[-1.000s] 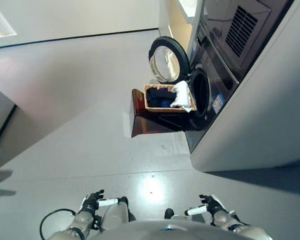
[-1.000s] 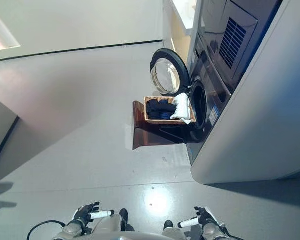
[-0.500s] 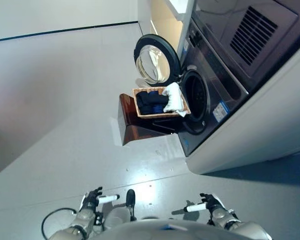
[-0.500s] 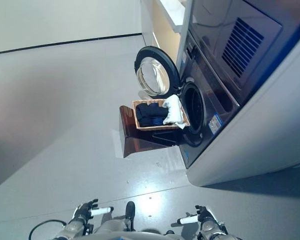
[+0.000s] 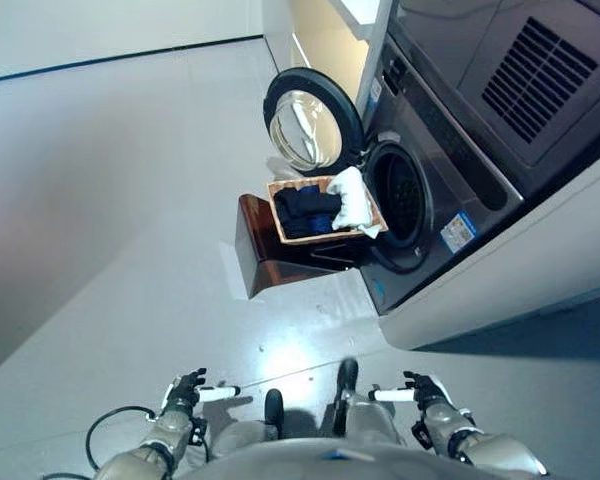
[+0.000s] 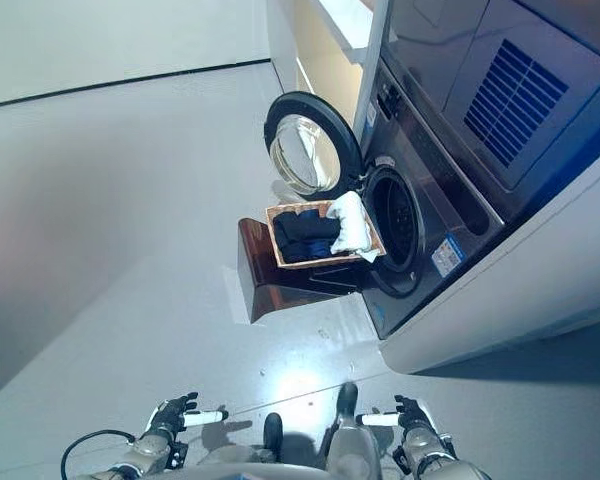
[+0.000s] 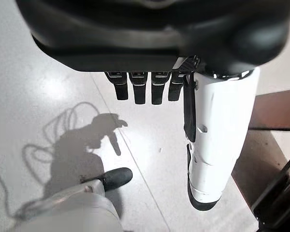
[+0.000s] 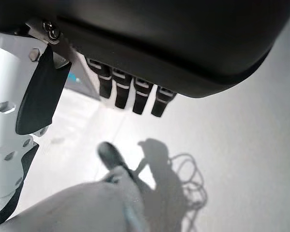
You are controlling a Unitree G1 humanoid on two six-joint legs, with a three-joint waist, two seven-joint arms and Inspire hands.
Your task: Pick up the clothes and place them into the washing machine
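Clothes [image 5: 308, 208], dark with a white piece, are seen in the left eye view heaped in a wicker basket [image 5: 298, 237] on a brown stand [image 5: 265, 262], beside the washing machine [image 5: 440, 180] with its door [image 5: 310, 120] swung wide. Left hand [image 7: 150, 82] is shown relaxed and empty in its wrist view. Right hand [image 8: 130, 92] is likewise shown slack, holding nothing.

Dark blue and white clothes [image 5: 325, 207] in a tan basket [image 5: 283, 232], dark grey washing machine [image 5: 450, 170], pale grey floor [image 5: 120, 200].
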